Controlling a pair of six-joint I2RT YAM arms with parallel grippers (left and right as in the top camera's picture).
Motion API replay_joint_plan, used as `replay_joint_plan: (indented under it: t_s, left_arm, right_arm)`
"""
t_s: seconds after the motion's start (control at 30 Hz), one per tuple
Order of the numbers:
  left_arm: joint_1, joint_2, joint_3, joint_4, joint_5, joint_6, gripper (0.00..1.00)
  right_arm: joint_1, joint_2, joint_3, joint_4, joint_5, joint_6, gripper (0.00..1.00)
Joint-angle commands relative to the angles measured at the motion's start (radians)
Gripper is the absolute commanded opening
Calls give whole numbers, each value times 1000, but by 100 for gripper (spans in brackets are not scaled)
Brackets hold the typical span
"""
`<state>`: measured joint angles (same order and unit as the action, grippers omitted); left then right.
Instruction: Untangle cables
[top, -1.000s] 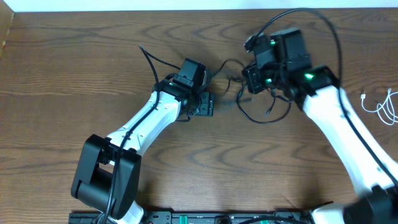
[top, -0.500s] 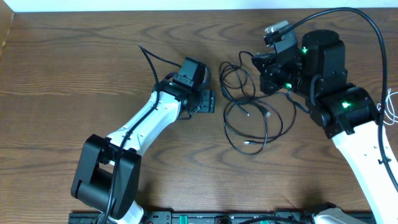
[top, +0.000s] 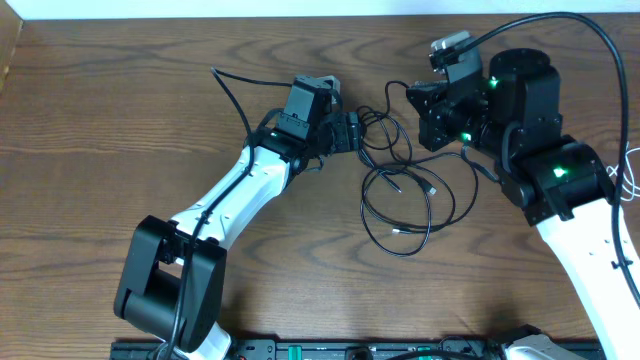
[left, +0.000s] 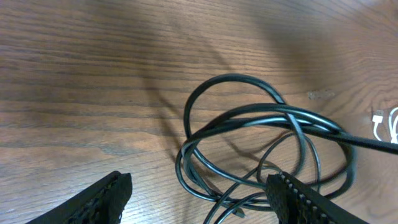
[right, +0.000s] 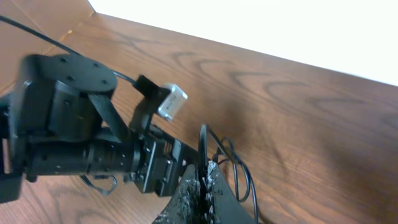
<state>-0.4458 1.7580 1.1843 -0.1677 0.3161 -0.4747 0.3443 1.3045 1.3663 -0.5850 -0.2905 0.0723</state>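
Overhead, the right jaws show at the left end of their hand. The wrist view shows them closed tight on one strand of the black cables, which lie looped towards the rear edge of the table, right of its middle. How many cords make up the tangle is unclear. The left jaws stand wide open and empty, just beside the loops. A white cable at the right edge is cut off.

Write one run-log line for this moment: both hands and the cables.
left hand: open, at the black cables | right hand: shut on one of them | loops overlapping, tangled
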Motion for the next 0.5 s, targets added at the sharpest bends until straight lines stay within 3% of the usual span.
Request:
replay_joint_plan:
  t_s: [0.0,0.33,0.4,0.47]
  left_arm:
    - [4,25,-2,12,39,-16,74]
    - [-6,72,-2,93,148,-5,73]
    - [-5,72,-2,100,148,-6,64]
    - [-5,72,-2,102,148,-6,48]
  right_arm:
    - [-5,-60,18,22,4,50,1]
    - [-5,-118,18,45,-8,170,1]
    - [-5,-123,18,46,-8,171,1]
    - [-5,-126,18,46,-8,180,1]
